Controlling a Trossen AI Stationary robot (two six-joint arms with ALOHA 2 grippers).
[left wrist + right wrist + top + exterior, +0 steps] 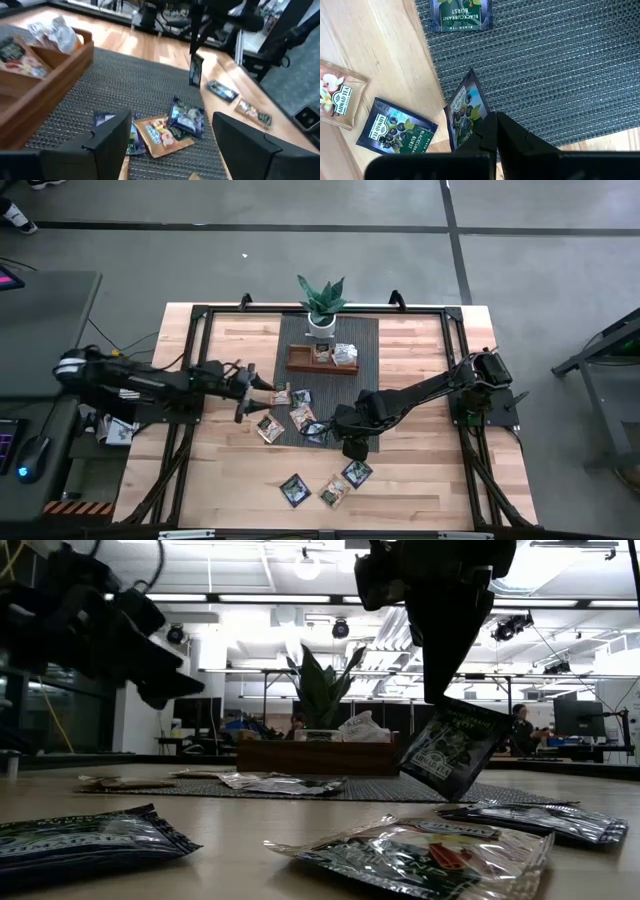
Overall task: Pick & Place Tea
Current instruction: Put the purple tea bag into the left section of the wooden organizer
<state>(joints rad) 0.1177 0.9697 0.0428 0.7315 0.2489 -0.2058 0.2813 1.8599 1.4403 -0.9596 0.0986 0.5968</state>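
Several small tea sachets lie about: a cluster (292, 412) on the dark woven mat (350, 370), three (327, 484) on the bare wood near the front edge. The brown wooden tray (320, 358) on the mat's far part holds a few sachets (55, 34). My right gripper (350, 438) points down over the mat's near right part, shut on a dark blackcurrant sachet (455, 750). My left gripper (175, 150) is open, nearly level, at the mat's left edge (262, 392), its fingers standing above and either side of the clustered sachets (167, 127). My right gripper pinches the dark sachet's upper edge (470, 131) between its two fingers (492, 135), coming from above and pointing down. The sachet hangs tilted below the fingers, one lower corner (452, 792) lowest, lifted clear of the mat.
A green potted plant (322, 305) in a white pot stands just behind the tray. The table's black frame rails (200, 370) run along its left and right sides. Bare wood (420, 470) lies at the front right.
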